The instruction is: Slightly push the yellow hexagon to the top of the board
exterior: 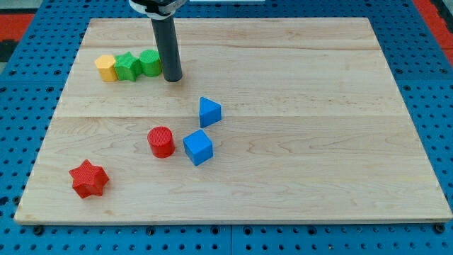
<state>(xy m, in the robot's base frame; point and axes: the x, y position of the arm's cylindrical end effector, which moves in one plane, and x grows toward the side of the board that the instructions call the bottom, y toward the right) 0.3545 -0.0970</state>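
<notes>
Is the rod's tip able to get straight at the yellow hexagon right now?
Probably not directly: my tip sits right of two green blocks lined up between it and the yellow hexagon; it must go around.

Two green blocks (139, 64) sit side by side, touching, near the wooden bench's (318, 106) upper left. Toward the middle lie a blue triangular block (209, 112), blue cube (197, 147) and red cylinder (161, 142); a red star (88, 178) sits at lower left.

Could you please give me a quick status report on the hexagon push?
My tip sits right of the green blocks, not behind the yellow hexagon. Hexagon touches that green row, upper left. Path upward looks clear.
</notes>
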